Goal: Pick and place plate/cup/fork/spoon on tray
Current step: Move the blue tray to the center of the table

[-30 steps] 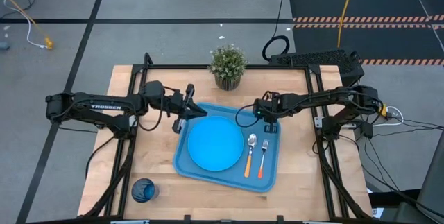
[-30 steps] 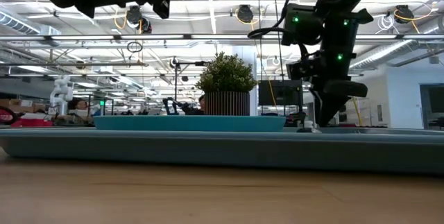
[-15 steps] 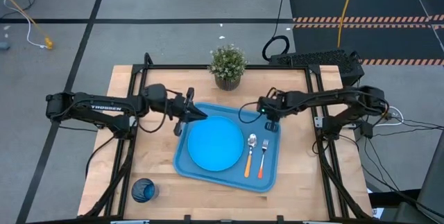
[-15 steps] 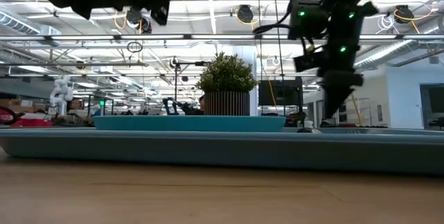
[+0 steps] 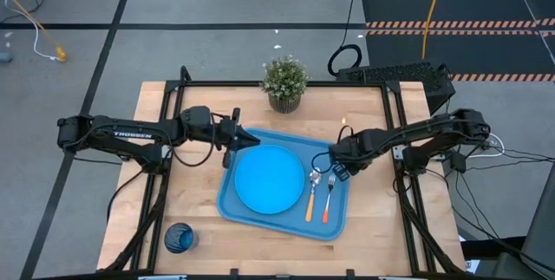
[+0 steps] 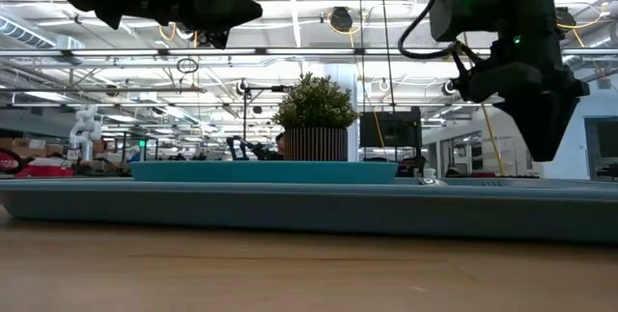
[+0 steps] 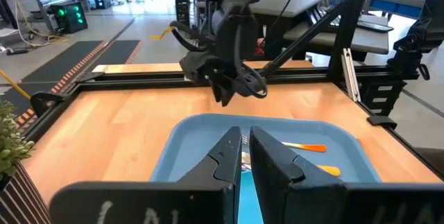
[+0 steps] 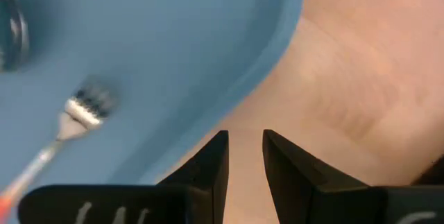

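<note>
The blue tray [image 5: 286,224] lies mid-table. On it rest the sky-blue plate [image 5: 269,179] and, to the plate's right, the spoon [image 5: 312,195] and the fork [image 5: 328,198], both flat, handles toward the near edge. The dark blue cup [image 5: 179,238] stands on the table near the front left corner. My left gripper [image 5: 251,141] hovers shut and nearly level over the tray's far left corner. My right gripper [image 5: 338,172] points down above the tray's right rim, beside the fork's tines [image 8: 87,106]. Its fingers [image 8: 244,158] stand slightly open with nothing between them.
A potted plant [image 5: 284,82] stands at the table's far edge behind the tray. Bare wood lies left of the tray and along the right edge. Black frame rails border the table's sides.
My right gripper has moved from the tray's far right corner toward the near edge along the right rim. It has risen and rolled about its own axis, still pointing down. My left gripper has tipped down a little in place. Plate, spoon, fork and cup have stayed put.
</note>
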{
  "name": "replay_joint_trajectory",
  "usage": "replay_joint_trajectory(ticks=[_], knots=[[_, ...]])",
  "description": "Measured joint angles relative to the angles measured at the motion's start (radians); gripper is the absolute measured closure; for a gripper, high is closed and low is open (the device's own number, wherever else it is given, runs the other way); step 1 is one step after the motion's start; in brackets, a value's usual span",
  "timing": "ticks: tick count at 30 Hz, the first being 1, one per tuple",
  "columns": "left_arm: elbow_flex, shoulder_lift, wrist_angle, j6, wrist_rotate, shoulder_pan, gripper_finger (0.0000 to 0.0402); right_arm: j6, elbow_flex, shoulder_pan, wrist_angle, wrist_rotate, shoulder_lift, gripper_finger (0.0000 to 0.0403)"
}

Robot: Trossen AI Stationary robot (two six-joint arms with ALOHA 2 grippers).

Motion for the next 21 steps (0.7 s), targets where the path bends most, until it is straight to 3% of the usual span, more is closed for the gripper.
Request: replay_joint_trajectory(ticks=[6,13,21], knots=[[0.000,0.000,0.005,0.023,0.000,0.000,0.0371,0.154,0.000,0.022,0.059,-0.098,0.001,0.0323],[0.000,0.000,0.023,0.076,0.000,0.002,0.0371,0.189,0.000,0.043,0.184,-0.094,0.001,0.0323],[0.000,0.000,0.040,0.126,-0.003,0.013,0.0371,0.165,0.000,0.063,0.195,-0.091,0.001,0.0323]])
